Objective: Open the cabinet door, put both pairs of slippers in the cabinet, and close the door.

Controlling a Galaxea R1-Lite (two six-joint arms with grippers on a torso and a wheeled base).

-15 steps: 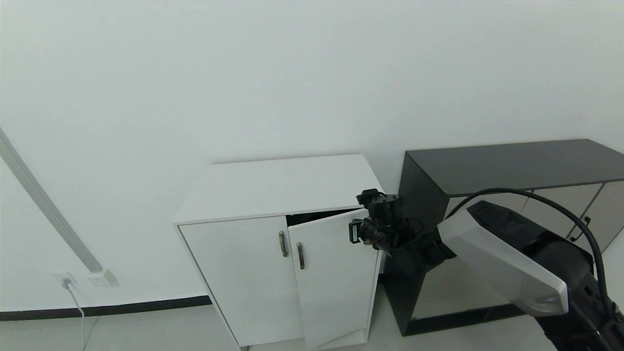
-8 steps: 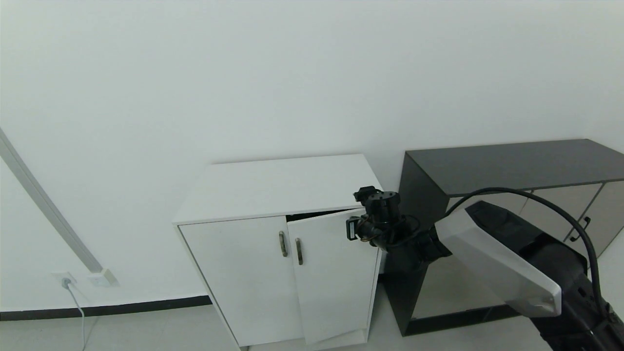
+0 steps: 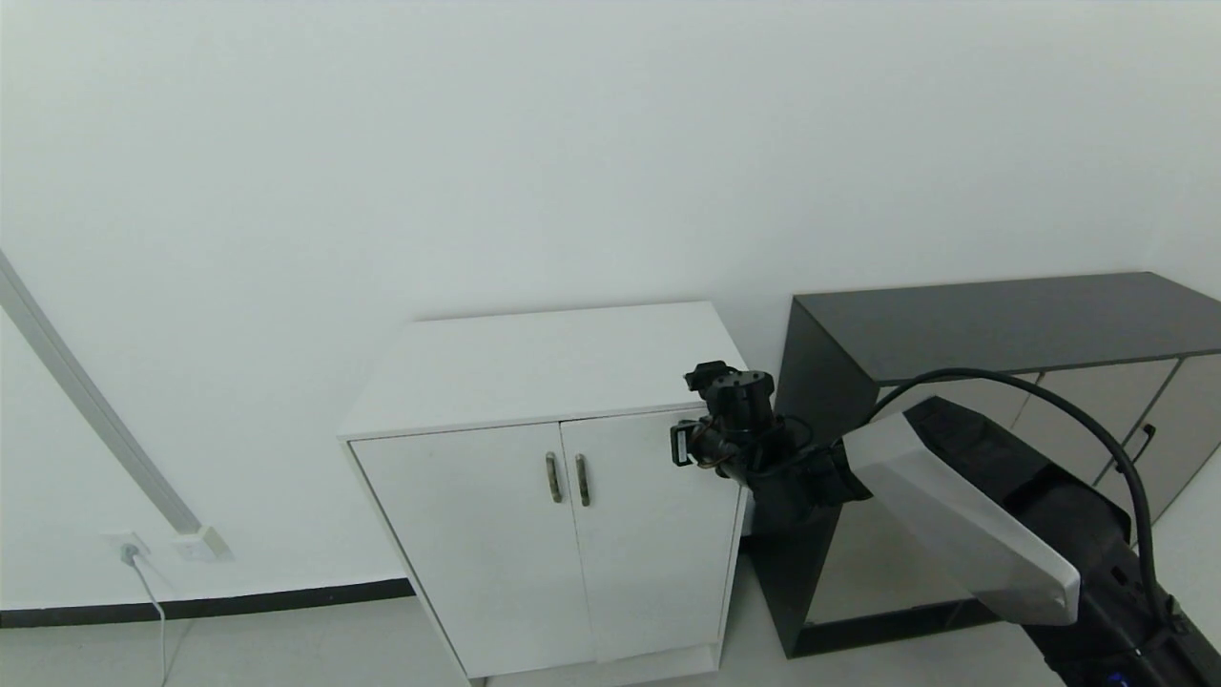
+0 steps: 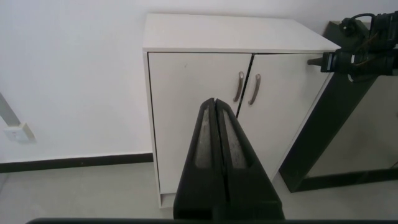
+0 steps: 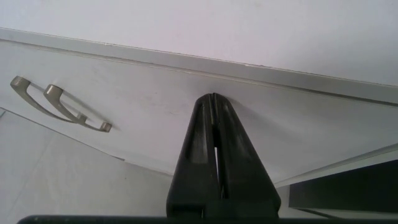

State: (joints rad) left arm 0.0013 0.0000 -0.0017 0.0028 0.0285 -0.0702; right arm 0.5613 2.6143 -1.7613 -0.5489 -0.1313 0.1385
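The white cabinet [image 3: 544, 367] stands against the wall with the left door shut and the right door almost shut. Its two metal handles [image 3: 568, 478] sit side by side at the middle. My right gripper [image 3: 679, 444] is shut and its tip rests against the upper outer corner of the right door [image 3: 649, 544]; in the right wrist view the closed fingers [image 5: 214, 98] touch the door panel just under the cabinet top, with the handles [image 5: 59, 106] off to one side. My left gripper [image 4: 214, 101] is shut on nothing and hangs well in front of the cabinet [image 4: 199, 93], pointing at the left door.
A black low cabinet [image 3: 954, 324] stands directly right of the white one, close beside my right arm. A wall socket [image 3: 129, 549] with a cable and a slanted conduit [image 3: 86, 401] are at the left. Bare floor [image 4: 81, 186] lies in front.
The right door swung from ajar to almost shut as my right gripper pushed it toward the cabinet. The dark gap above the door is almost gone.
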